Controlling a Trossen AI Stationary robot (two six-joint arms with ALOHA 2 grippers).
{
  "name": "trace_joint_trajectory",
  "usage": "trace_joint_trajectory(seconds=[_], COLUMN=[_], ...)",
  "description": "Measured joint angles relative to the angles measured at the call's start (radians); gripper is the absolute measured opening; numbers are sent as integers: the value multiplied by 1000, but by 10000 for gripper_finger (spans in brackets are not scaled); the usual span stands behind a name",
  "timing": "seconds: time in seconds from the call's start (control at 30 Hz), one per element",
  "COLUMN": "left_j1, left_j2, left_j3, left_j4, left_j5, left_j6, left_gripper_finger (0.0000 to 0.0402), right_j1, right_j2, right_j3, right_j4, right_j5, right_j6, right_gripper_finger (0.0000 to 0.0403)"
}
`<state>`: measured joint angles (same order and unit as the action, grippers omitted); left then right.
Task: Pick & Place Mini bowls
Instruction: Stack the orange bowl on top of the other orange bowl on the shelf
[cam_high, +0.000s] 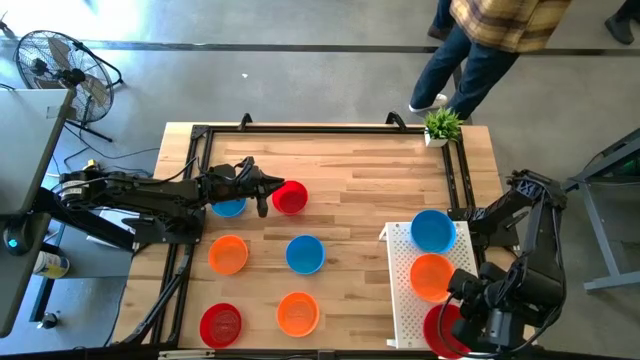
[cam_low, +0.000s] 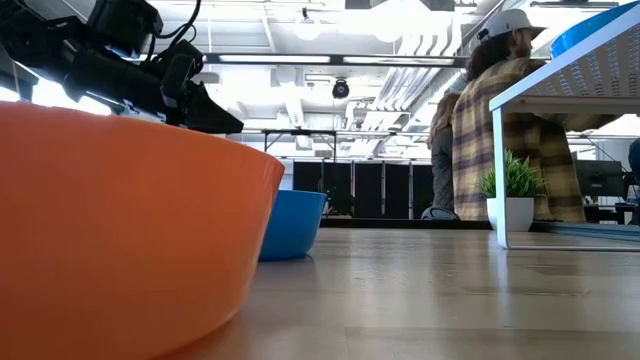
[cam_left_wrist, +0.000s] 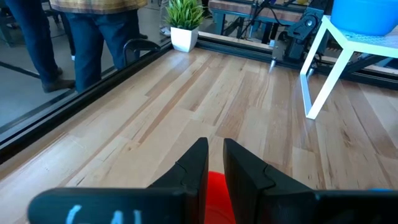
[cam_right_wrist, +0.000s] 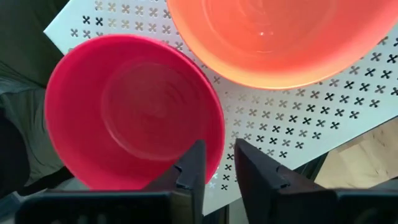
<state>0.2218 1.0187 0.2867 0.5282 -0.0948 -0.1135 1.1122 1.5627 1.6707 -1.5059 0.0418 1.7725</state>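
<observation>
Tray at the bench's right edge is being filled: blue, orange and red bowl sit in a row. Right hand is parted just past the red bowl's rim, apparently released. Left hand is poised, empty, near another red bowl, probably for transfer. That bowl is mostly hidden in the left wrist view. Five more bowls are left on the bench.

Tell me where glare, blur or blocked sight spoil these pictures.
Low view: a glossy orange plastic bowl sits close to the lens, soft and filling the left half; bright ceiling lights glare behind. Right wrist view: the shiny red plastic bowl shows pale sheen, and the orange one is cut off. High view: even light, soft shadows.
</observation>
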Motion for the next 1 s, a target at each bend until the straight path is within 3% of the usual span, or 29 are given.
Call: trace_joint_trajectory(seconds=[0.13,0.27,0.37,0.47,0.63,0.73,1.0], left_j1=[0,0,0,0,0,0,0], left_j2=[0,0,0,0,0,0,0], left_j3=[0,0,0,0,0,0,0], left_j4=[0,0,0,0,0,0,-2], left_j5=[0,1,1,2,1,1,1], left_j6=[0,-1,-7,-7,-7,-7,-1], left_gripper_finger=[46,46,46,46,46,46,46], right_j1=[0,0,0,-8,-91,-175,-517], right_j2=[-10,-30,-50,-73,-108,-177,-491], right_j3=[0,0,0,0,-9,-101,-554], right_j4=[14,46,64,58,77,207,812], right_j5=[2,91,201,349,436,411,160], right_j6=[0,-62,-167,-301,-576,-767,-1323], right_gripper_finger=[80,49,11,9,2,1,0])
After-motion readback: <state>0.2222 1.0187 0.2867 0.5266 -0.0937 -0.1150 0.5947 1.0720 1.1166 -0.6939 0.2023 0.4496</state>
